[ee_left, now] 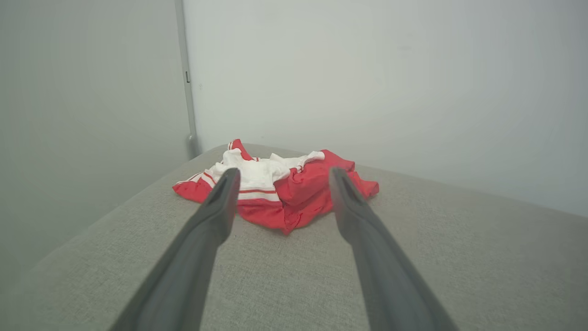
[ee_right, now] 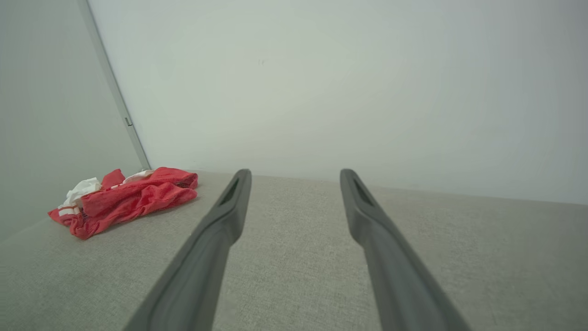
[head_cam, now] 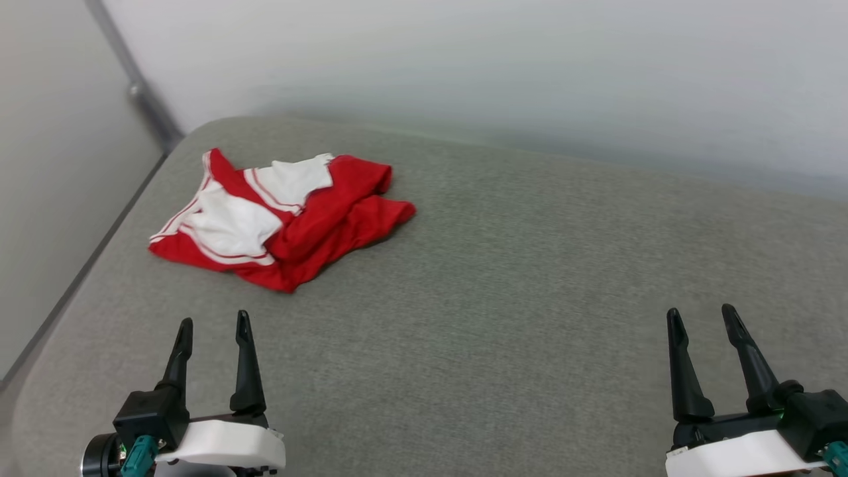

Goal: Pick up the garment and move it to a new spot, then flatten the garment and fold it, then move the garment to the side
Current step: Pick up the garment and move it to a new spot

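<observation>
Garment [head_cam: 285,215] in the head view lies crumpled, red with white sleeves, at the far left of the grey fabric worktop [head_cam: 530,298] near the wall corner, with the left pincer [head_cam: 215,318] and right pincer [head_cam: 700,309] low at either side, both spread wide and empty. Left wrist view shows the heap ahead between that pincer's parted fingers [ee_left: 220,202], not touching them. Right wrist view has it far off to the left, well apart from those wide fingers [ee_right: 229,202].
</observation>
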`<state>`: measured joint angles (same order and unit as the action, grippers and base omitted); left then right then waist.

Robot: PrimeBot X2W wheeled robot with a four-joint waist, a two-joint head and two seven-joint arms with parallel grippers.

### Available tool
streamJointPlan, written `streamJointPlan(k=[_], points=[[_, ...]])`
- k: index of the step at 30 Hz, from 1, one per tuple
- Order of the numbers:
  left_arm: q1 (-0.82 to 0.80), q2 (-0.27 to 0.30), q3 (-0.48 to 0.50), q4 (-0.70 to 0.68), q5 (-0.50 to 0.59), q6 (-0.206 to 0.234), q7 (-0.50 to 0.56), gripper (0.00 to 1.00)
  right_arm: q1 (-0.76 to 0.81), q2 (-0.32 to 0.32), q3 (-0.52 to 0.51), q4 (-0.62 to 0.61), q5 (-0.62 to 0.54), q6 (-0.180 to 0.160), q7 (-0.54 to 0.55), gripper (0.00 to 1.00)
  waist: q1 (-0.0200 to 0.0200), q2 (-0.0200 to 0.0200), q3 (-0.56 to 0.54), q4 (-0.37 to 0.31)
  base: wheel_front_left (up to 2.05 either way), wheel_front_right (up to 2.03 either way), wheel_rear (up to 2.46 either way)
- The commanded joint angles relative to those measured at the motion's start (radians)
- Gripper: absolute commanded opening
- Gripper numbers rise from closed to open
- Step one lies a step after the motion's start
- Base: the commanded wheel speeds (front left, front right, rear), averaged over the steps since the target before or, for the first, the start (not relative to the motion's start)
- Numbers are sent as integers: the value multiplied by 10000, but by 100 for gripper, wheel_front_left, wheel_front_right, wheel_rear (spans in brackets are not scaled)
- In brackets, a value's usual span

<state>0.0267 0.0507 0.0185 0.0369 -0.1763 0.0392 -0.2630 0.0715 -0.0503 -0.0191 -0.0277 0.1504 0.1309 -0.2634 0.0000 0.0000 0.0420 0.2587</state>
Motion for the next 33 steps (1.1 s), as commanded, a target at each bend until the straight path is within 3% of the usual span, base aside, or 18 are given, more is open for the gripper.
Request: streamJointPlan(k=[1, 12, 20, 28, 33], points=[[-117, -6, 50, 0, 31, 0, -28, 100, 20, 2, 9, -41, -13, -3, -21, 100, 0, 0, 69, 410, 0, 0, 0], [-69, -7, 214, 7, 17, 71, -28, 100, -103, 2, 107, -108, -103, -3, -21, 100, 0, 0, 105, 1613, 0, 0, 0], [-159, -4, 507, -10, -46, 116, -28, 100, -238, 2, 254, -118, -225, -3, -21, 100, 0, 0, 246, 1627, 0, 0, 0], [-1656, 35, 1352, -145, 347, -601, -26, 100, -639, 1, 225, -376, -570, -3, -21, 100, 0, 0, 966, 1066, 0, 0, 0], [-3713, 510, 2059, 93, 348, -1278, -28, 100, -1119, 2, 162, -627, -947, -3, -21, 100, 0, 0, 1917, 609, 0, 0, 0]])
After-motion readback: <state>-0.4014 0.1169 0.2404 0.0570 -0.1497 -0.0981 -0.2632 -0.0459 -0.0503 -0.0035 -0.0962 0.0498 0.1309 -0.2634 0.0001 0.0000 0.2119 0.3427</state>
